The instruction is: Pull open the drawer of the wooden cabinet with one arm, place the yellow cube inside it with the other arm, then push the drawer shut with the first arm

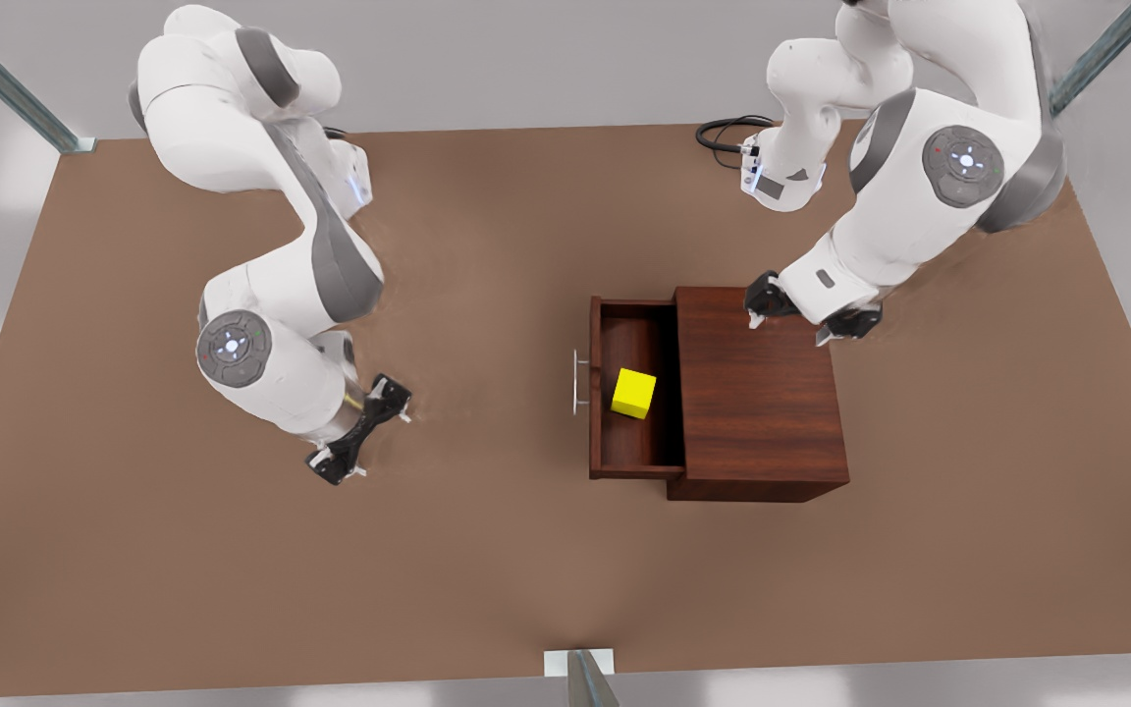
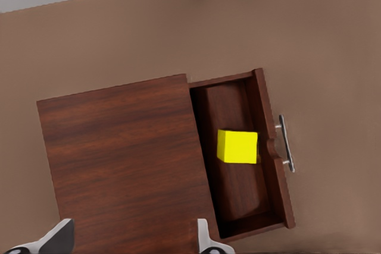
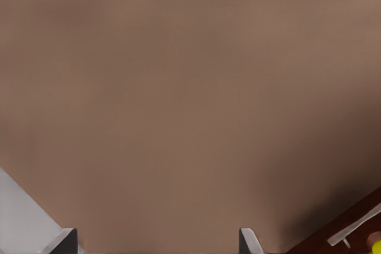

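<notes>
The wooden cabinet [image 1: 757, 393] [image 2: 119, 153] stands on the table at the front view's right of centre. Its drawer [image 1: 627, 334] [image 2: 235, 108] is pulled out toward the front view's left, with the silver handle [image 1: 580, 381] [image 2: 286, 144] [image 3: 357, 230] on its front. The yellow cube [image 1: 633, 393] [image 2: 237, 146] rests inside the drawer. My left gripper [image 1: 787, 329] [image 2: 132, 236] hangs open above the cabinet's far top edge, holding nothing. My right gripper [image 1: 361, 437] [image 3: 158, 242] is open and high over bare table at the front view's left, well apart from the handle.
The brown table [image 1: 232, 589] stretches wide on all sides of the cabinet. A black cable [image 1: 723, 133] lies at the far edge near the left arm's base. Metal frame posts [image 1: 6, 83] [image 1: 590, 678] stand at the table's edges.
</notes>
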Available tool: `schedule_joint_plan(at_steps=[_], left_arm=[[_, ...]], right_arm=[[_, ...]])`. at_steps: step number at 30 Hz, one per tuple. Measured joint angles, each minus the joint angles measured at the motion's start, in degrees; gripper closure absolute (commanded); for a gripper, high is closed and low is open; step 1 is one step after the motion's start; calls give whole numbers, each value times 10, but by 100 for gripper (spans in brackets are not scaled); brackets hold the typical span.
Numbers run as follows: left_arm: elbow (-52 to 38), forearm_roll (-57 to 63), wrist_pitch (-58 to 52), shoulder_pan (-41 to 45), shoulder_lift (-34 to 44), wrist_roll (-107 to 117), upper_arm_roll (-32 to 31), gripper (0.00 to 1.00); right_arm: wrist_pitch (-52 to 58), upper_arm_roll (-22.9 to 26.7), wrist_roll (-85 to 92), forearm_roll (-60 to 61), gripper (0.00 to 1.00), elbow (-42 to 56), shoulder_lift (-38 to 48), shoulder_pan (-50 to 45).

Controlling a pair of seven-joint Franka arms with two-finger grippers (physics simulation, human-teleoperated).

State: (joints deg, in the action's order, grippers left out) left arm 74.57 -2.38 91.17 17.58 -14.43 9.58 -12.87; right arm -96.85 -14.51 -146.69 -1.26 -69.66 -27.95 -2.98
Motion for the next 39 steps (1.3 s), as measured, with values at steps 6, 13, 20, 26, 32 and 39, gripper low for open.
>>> schedule_joint_plan(at_steps=[6, 13, 20, 26, 32, 39], left_arm=[[-141, 95, 81, 244, -224, 183, 4, 0], [-164, 166, 192, 292, -322, 375, 49, 0], [-138, 189, 244, 293, -360, 510, 66, 0], [-98, 212, 269, 296, -363, 584, 66, 0], [-64, 216, 255, 287, -330, 615, 68, 0], [-23, 217, 245, 269, -306, 625, 68, 0]], right_arm=[[-33, 97, 362, -11, 0, -270, 132, 53], [-29, 232, 684, 3, 0, -253, 122, -41], [-18, 234, 905, 6, 0, -251, 122, -41], [-4, 230, 1037, 11, 0, -251, 117, -44], [4, 229, 1130, 15, 0, -251, 118, -43], [7, 228, 1206, 15, 0, -250, 118, -43]])
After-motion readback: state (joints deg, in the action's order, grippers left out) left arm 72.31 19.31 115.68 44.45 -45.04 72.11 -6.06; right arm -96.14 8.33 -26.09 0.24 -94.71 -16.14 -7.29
